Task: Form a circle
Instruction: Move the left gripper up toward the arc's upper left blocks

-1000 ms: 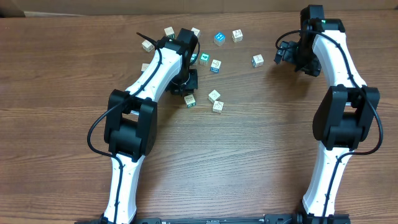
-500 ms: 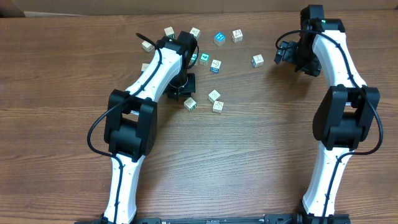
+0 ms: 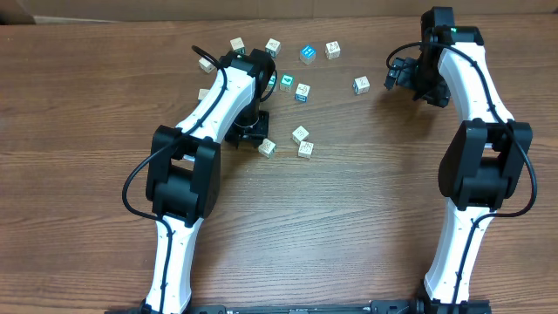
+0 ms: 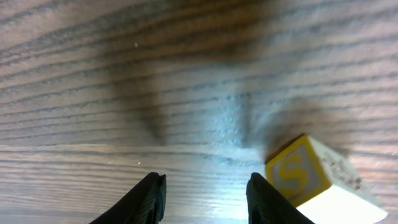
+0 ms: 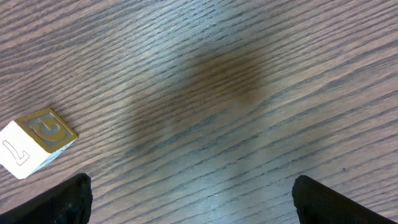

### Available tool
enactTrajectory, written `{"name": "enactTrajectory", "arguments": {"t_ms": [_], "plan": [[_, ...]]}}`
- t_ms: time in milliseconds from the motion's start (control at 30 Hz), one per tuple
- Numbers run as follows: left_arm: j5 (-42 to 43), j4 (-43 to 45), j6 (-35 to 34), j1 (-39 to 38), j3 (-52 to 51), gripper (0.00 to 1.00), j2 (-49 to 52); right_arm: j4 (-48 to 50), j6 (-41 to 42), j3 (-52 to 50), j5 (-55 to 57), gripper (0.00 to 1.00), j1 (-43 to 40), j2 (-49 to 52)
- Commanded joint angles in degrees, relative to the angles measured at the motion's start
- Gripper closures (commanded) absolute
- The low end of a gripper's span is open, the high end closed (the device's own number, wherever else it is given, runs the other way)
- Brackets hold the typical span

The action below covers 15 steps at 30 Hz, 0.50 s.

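Item: letter cubes (image 3: 302, 91). Small whitish cubes with printed faces, roughly a dozen. They lie as a loose scatter at the far middle of the table (image 3: 349, 227), between the two arms. No closed ring shows. Most cubes sit apart from one another; two at the near edge of the scatter lie close together.

Sub-item: teal-faced cube (image 3: 286, 82). Inside the scatter, just right of the left arm's wrist, with a whitish cube just beside it on the right.

Sub-item: S cube (image 4: 297, 177). Yellow-framed face with a yellow S, lying flat on the wood at the near-left edge of the scatter. It sits just outside one finger of the left gripper, not between the fingers. Whether it touches that finger cannot be told.

Sub-item: gold-lettered cube (image 5: 38, 140). Flat on the wood at the left edge of the right wrist view, clear of the fingers.

Other: bright-blue cube (image 3: 308, 53). Solid colour, in the far row of the scatter, with whitish cubes to its left and right.

Tool: left gripper (image 3: 248, 131). Low over the table at the near-left of the scatter. Its fingers (image 4: 146, 199) stand parted with bare wood between them, grasping nothing.

Tool: right gripper (image 3: 397, 74). At the far right, just right of the scatter's rightmost cube. Its fingers (image 5: 62, 202) are spread wide, at opposite edges of the wrist view, released and empty
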Motion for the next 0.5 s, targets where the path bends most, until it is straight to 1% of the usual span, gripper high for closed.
{"name": "enactTrajectory", "arguments": {"t_ms": [0,33,100,267,400,467], "plan": [[-0.4,-1.2,6.6,0.3,-0.1,0.58,0.0,0.1,0.3,1.2,0.2,0.0,-0.1,-1.4],[-0.2,-1.8,8.4,0.3,-0.1,0.53,0.0,0.1,0.3,1.2,0.1,0.0,-0.1,-1.4],[-0.3,-3.5,11.5,0.3,-0.1,0.48,0.0,0.1,0.3,1.2,0.1,0.0,-0.1,-1.4],[0.0,-6.7,18.2,0.3,-0.1,0.49,0.0,0.1,0.3,1.2,0.1,0.0,-0.1,-1.4],[7.2,-5.9,24.0,0.2,-0.1,0.49,0.0,0.1,0.3,1.2,0.1,0.0,-0.1,-1.4],[9.0,-5.2,25.1,0.2,-0.1,0.49,0.0,0.1,0.3,1.2,0.1,0.0,-0.1,-1.4]]}}
